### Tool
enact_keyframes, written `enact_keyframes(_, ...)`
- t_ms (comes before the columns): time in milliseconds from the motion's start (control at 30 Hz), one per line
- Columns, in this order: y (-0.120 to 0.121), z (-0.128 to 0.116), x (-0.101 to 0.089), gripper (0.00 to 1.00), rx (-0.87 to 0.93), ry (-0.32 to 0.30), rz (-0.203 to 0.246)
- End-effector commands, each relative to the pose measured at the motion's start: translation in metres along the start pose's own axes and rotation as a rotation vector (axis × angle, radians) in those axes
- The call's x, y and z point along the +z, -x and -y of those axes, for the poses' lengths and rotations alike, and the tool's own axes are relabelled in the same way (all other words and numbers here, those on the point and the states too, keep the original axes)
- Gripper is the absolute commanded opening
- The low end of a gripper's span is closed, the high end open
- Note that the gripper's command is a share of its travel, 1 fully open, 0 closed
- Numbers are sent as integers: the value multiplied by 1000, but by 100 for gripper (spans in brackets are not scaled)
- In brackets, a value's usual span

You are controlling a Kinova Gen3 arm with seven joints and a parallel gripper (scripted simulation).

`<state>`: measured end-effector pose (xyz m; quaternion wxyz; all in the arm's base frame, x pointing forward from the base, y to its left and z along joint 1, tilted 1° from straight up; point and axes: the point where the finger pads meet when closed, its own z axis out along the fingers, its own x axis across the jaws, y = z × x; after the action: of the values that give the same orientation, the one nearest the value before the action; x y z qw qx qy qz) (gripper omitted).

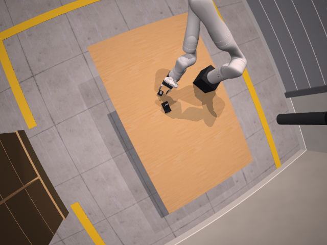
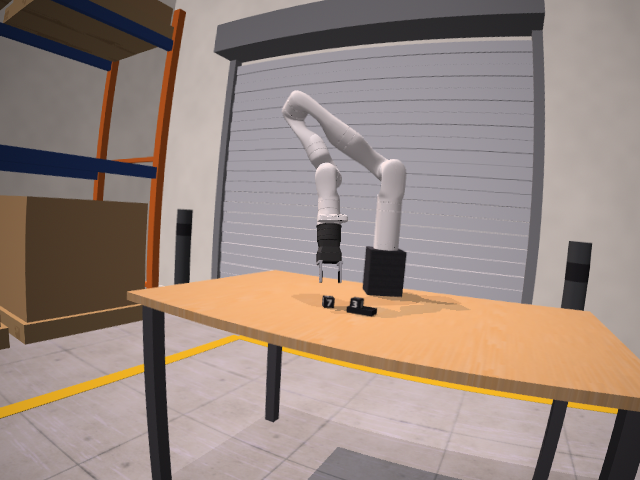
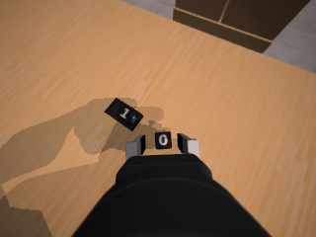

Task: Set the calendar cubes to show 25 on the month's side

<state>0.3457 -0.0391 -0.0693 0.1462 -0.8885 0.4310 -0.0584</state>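
A black cube (image 3: 163, 140) stands loose on the wooden table, with 0 on top; in the exterior view its (image 2: 327, 301) near side reads 7. A second black cube (image 2: 354, 303) sits in the low black tray (image 2: 362, 310) right beside it, showing 3 on its near side and 1 on top in the wrist view (image 3: 123, 114). My gripper (image 3: 161, 140) (image 2: 329, 279) is open and empty. It points down at a slant, still on the base side of the loose cube and a little above it. From overhead, that cube (image 1: 160, 92) shows uncovered just off the fingertips, with the tray (image 1: 166, 107) just beyond.
The arm's black base block (image 2: 383, 270) stands on the table behind the tray. A brown cabinet (image 1: 23, 184) stands on the floor off the table's far side. A cardboard box (image 2: 67, 253) sits on a shelf rack.
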Motion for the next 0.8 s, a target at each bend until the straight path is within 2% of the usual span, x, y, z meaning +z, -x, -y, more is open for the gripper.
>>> enact_keyframes(0,-2,8,-3,100,-27,14,-13)
enact_keyframes(767,-3,10,-4,100,-25,35,-18)
